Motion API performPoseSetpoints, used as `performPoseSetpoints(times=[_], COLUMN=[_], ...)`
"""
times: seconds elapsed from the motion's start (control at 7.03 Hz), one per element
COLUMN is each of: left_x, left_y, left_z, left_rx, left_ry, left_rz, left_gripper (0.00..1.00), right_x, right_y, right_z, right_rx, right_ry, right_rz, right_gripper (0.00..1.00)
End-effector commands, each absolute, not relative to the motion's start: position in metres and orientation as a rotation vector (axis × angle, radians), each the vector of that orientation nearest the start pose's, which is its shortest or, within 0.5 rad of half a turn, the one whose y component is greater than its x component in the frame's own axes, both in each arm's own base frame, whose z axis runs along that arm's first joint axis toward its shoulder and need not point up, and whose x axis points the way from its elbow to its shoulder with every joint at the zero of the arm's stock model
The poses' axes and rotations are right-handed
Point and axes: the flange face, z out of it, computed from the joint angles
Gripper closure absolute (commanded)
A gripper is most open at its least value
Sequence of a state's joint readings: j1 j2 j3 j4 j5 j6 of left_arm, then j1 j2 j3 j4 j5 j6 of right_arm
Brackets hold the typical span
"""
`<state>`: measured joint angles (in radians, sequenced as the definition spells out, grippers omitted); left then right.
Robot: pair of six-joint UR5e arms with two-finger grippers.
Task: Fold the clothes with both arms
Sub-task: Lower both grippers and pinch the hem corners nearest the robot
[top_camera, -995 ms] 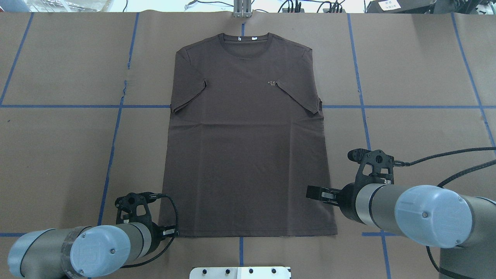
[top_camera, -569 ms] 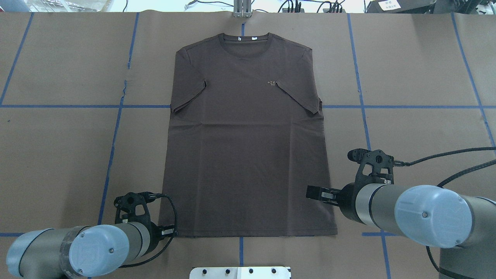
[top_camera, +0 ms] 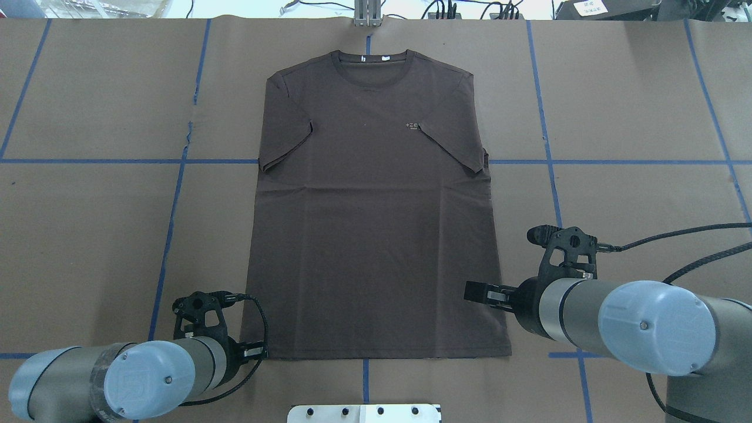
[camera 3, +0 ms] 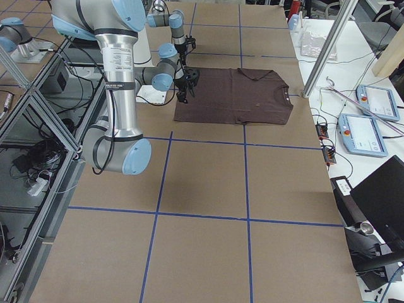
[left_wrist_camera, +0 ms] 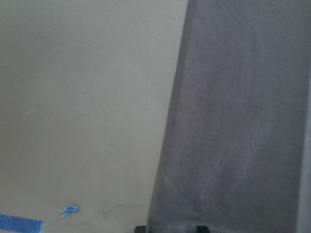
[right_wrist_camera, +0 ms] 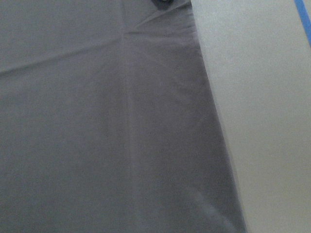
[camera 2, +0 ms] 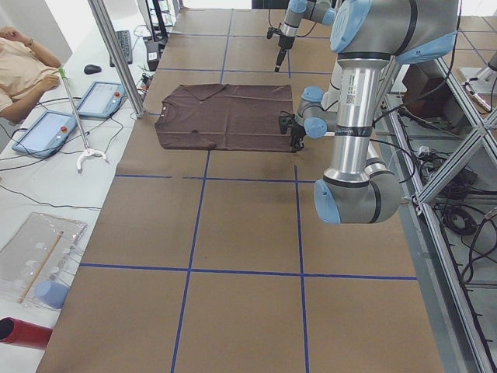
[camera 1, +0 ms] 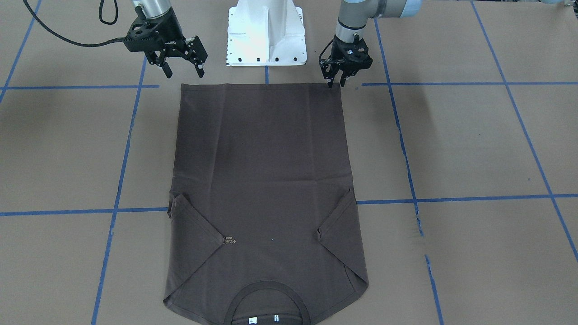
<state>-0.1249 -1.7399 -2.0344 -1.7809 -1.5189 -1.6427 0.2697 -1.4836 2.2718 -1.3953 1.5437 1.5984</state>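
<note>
The brown T-shirt (top_camera: 376,235) lies flat and face up on the paper-covered table (top_camera: 88,235). Its collar (top_camera: 376,87) is at the far edge and its hem runs along the near edge, just in front of the robot's white base (camera 1: 265,31). Both short sleeves are folded inward over the chest. The small pale lettering (top_camera: 412,126) sits beside the right sleeve's (top_camera: 455,135) edge, and white tags (top_camera: 385,58) show inside the neck.

The left gripper (camera 1: 337,84) points straight down at the near left corner of the hem. Its jaws are only narrowly parted. In the left wrist view the two fingertips (left_wrist_camera: 140,228) stand either side of that corner, with flat, unbunched cloth between them. The pictures do not show whether the tips touch the cloth.

The right gripper (camera 1: 183,72) is spread wide and holds nothing. It hangs tilted above the table near the right corner of the hem, clear of the cloth. From overhead, one finger reaches in over the shirt's right edge a little way up from the hem. The right wrist view looks down on smooth cloth and the shirt's right side edge, with bare paper beyond it.
</note>
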Motion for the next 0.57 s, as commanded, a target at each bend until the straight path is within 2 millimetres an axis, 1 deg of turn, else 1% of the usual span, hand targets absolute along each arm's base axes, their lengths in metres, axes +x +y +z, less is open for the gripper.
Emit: performPoseSetpoints(times=[0.0,0.14,0.28,0.43], left_x=[0.5085,0.5088,0.5097,0.5093], left_y=[-0.2029,-0.2021,-0.2014,-0.2022], left_z=[0.3414,0.3414,0.3413,0.3398], left_rx=[0.070,0.070,0.068,0.069], left_ry=[0.842,0.842,0.842,0.845], left_rz=[-0.204,-0.203,-0.203,-0.204], left_gripper=[0.56,0.61,0.74,0.94], right_x=[-0.3996,-0.3996,-0.3996,-0.3996], right_y=[-0.2517,-0.2516,-0.2516,-0.2516], right_z=[0.2827,0.2827,0.2827,0.2825], right_rx=[0.142,0.141,0.141,0.141], right_ry=[-0.957,-0.957,-0.957,-0.958], right_rz=[0.287,0.287,0.287,0.287], right_gripper=[0.02,0.02,0.02,0.02])
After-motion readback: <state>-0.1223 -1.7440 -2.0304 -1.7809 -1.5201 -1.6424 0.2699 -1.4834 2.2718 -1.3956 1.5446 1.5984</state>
